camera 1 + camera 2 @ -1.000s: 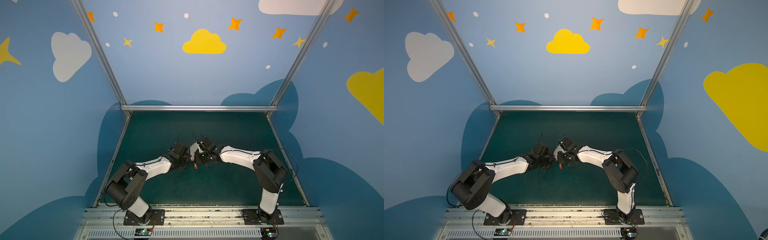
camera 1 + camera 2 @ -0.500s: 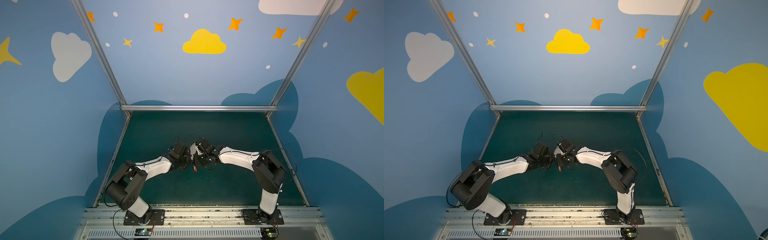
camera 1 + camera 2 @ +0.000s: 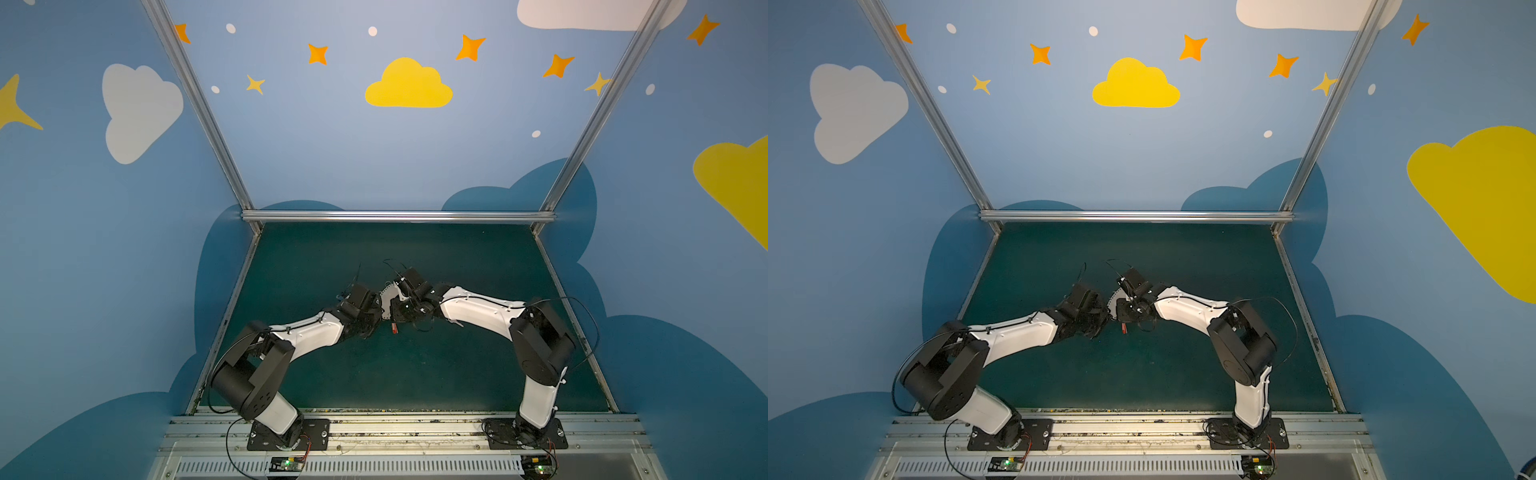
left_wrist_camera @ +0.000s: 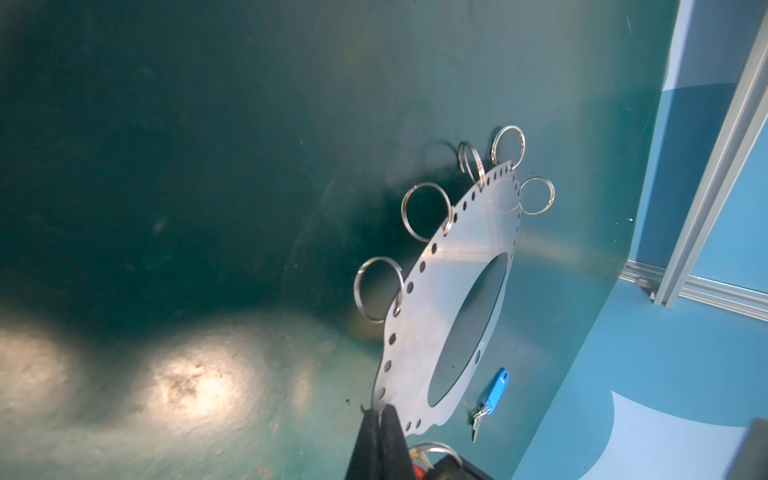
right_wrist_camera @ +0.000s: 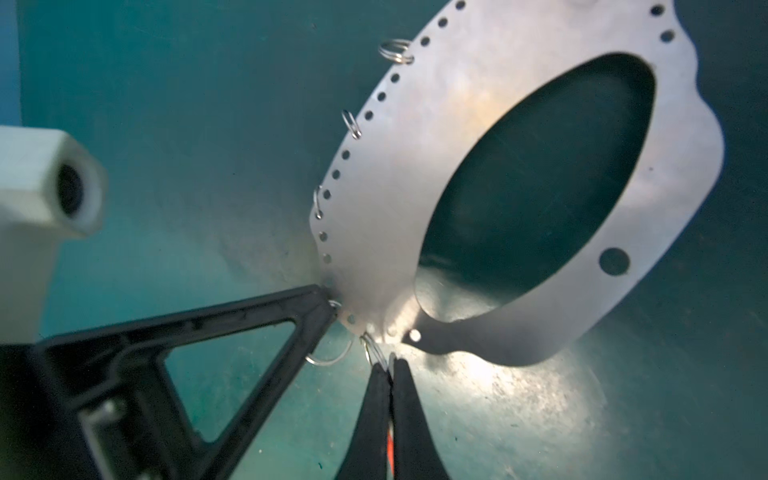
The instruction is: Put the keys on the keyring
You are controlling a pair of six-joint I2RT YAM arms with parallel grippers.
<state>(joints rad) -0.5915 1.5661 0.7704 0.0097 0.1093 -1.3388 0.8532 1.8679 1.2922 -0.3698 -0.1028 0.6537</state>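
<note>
Left jaws are clamped on the keyring point(image 4: 469, 241) at its edge. Right jaws, just beside, pinch what seems the red key point(image 3: 394, 328). The blue key point(image 4: 496, 390) lies on the table point(image 4: 208, 208) beyond.

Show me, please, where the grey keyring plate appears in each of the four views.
In a top view: the keyring, a pale sliver between both wrists.
In a top view: the keyring in the same spot.
Left wrist: pinched by the left gripper, stretching away from it.
Right wrist: close and large, just beyond the right gripper.
Shared landmark: the red-tagged key at its gripped end.
</note>
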